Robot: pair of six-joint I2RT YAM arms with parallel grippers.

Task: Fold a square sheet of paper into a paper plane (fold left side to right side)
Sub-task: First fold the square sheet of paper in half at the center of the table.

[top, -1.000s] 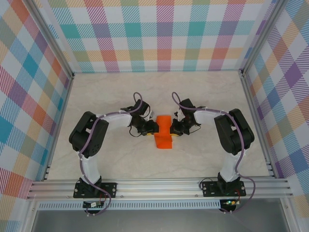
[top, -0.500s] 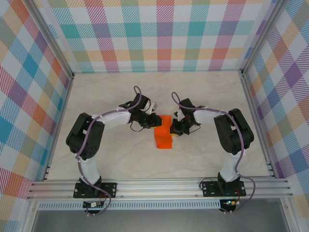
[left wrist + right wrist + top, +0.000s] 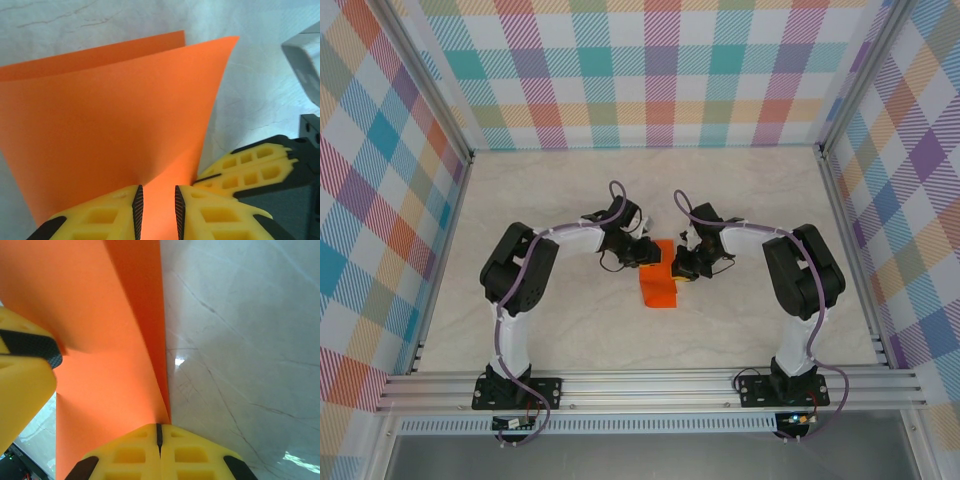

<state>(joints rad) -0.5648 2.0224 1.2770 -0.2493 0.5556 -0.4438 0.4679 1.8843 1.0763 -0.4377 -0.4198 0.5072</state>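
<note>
Since the earlier overhead frame, the left arm point(image 3: 520, 275) is seen swung inward at the elbow, and the left tool point(image 3: 642, 253) is carried rightward onto the upper left of the square sheet of paper point(image 3: 658, 288); the right arm point(image 3: 800, 265) is found much as it was. The sheet is located at the middle of the tabletop point(image 3: 570, 200), between the two tools. It is judged to be mid-way through the left-to-right fold: two orange layers are presented, but no pressed crease is confirmed and no pointed nose or wing is formed, so most of the plane is left to be made. The right tool point(image 3: 684, 266) is found closed, and in its own wrist view the right tool point(image 3: 159, 428) is seen pinching the sheet point(image 3: 100, 340) where the layers meet, above bare tabletop point(image 3: 240, 340). In the left wrist view the left tool point(image 3: 156, 195) is found narrowly parted, with the sheet point(image 3: 110, 115) running up through the slim gap; a firm pinch is not established. The raised, curving flap and the second layer behind it are disclosed by the wrist views, whereas from overhead a flat-looking orange strip is recorded. The position of both arms is supplied by the overhead view alone.
</note>
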